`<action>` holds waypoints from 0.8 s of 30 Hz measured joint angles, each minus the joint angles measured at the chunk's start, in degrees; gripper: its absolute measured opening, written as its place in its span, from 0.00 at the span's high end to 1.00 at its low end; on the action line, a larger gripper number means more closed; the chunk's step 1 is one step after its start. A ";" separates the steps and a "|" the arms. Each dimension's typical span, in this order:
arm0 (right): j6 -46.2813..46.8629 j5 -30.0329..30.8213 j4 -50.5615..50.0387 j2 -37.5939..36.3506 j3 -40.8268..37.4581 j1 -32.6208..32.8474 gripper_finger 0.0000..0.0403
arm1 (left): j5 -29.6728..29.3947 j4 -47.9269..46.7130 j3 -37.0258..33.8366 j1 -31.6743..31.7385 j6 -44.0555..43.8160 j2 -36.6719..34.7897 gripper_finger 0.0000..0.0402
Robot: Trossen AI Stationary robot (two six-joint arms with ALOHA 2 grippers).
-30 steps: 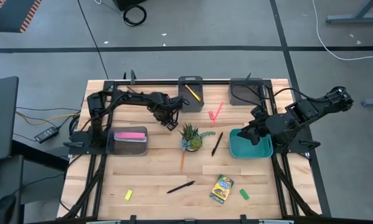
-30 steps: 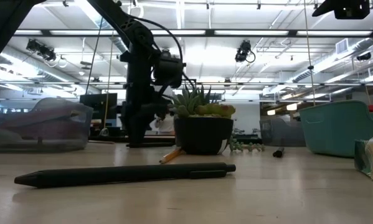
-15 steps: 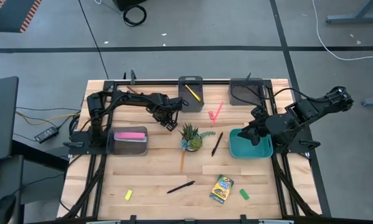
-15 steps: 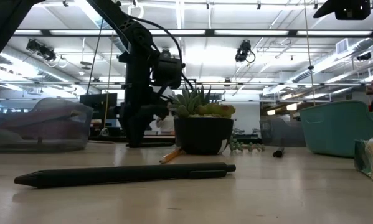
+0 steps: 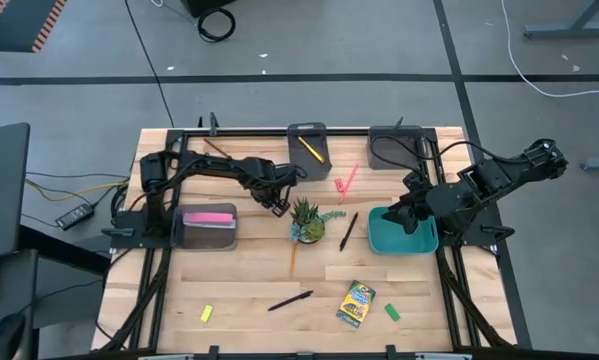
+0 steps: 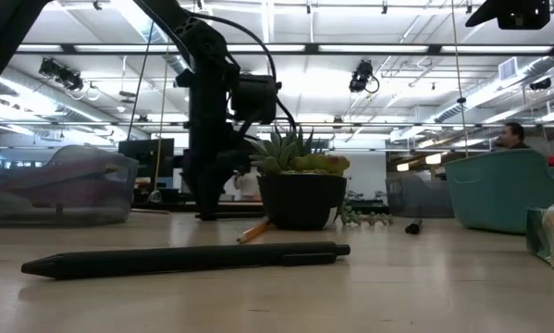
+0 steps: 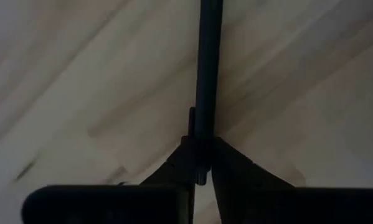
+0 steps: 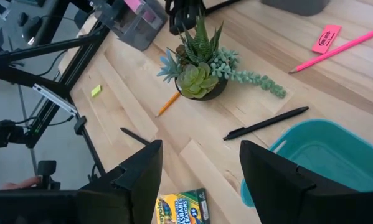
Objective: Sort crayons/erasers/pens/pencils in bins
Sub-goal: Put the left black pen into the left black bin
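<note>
Left end effector (image 5: 277, 205) shifted toward plant (image 5: 306, 220), now clenched on black pen (image 7: 208, 74), right end effector (image 8: 198, 171) still open

Two dark six-joint arms, each built of matte black links with rounded, bulkier joint housings. The left arm (image 5: 214, 165) shows slim black segments, and thin black cables loop in arcs beside its upper links in the low view. The right arm (image 5: 499, 175) has chunkier, angular black casings, ending in a rounded black cap at its outer joint. The left gripper (image 7: 202, 168) consists of two black fingers that taper as wedges from a broad, flat black base bar. The right gripper (image 8: 202, 171) carries two wide, flat black fingers with squared tips and smooth, faintly glossy faces.
</note>
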 joint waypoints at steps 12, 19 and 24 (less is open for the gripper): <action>0.01 0.00 -0.01 0.02 0.00 0.00 0.45 | 0.38 -6.25 0.31 2.88 0.25 -3.53 0.97; -1.08 0.40 -0.15 0.00 0.00 0.00 0.45 | 0.36 -3.80 0.36 5.42 -3.17 -10.70 0.98; -1.10 1.09 -0.20 0.00 0.00 0.00 0.45 | 0.36 -1.57 0.38 7.35 -3.89 -13.53 0.98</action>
